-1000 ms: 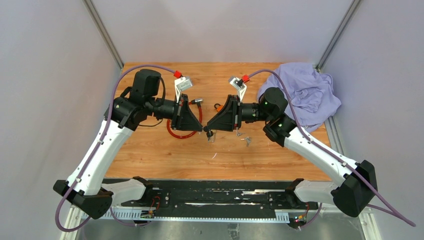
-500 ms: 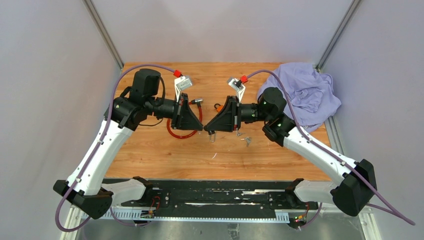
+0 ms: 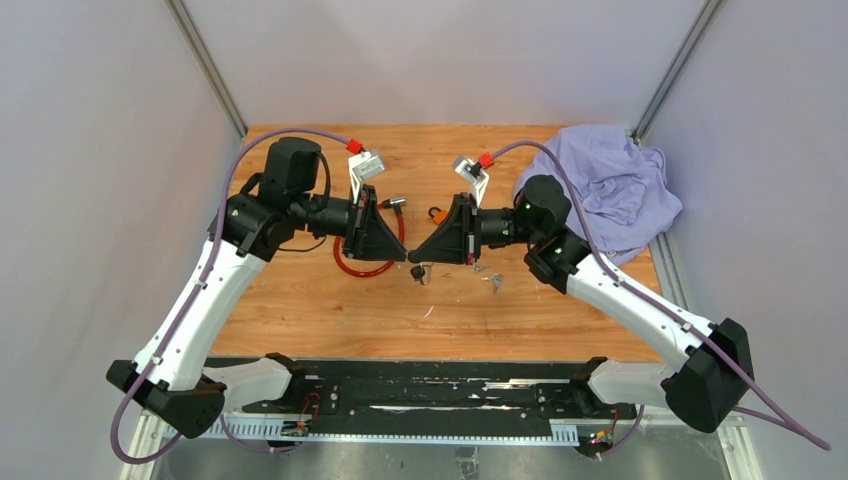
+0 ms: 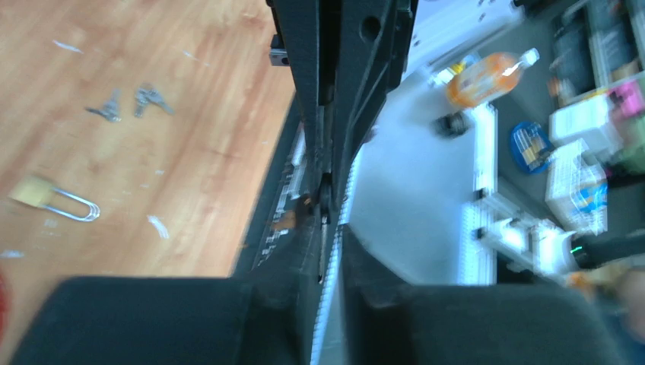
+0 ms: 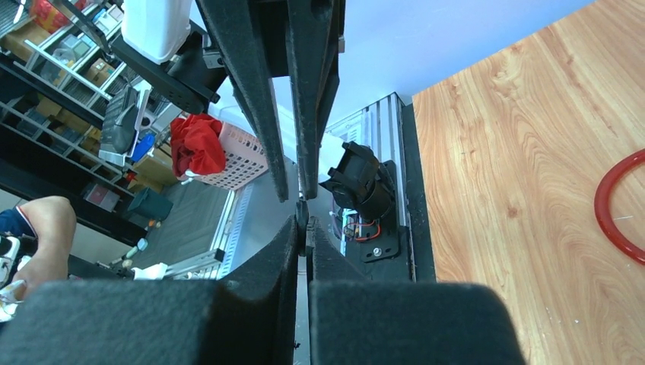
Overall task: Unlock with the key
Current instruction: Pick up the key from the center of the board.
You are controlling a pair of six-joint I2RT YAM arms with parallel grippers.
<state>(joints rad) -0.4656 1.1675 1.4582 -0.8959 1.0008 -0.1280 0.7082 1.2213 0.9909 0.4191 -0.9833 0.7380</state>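
My two grippers meet tip to tip above the middle of the wooden table. The key is a thin metal blade with a dark head. My left gripper is opening around the blade. My right gripper is shut on the dark head from the other side. The brass padlock lies flat on the wood just in front of the fingertips, its shackle closed and no gripper touching it.
Several spare keys lie right of the padlock. A red cable ring sits under the left gripper. A purple cloth is heaped at the back right corner. Grey walls stand on both sides.
My right gripper's jaws have closed onto the key's head. Both grippers have stayed tip to tip, and the padlock has not moved.
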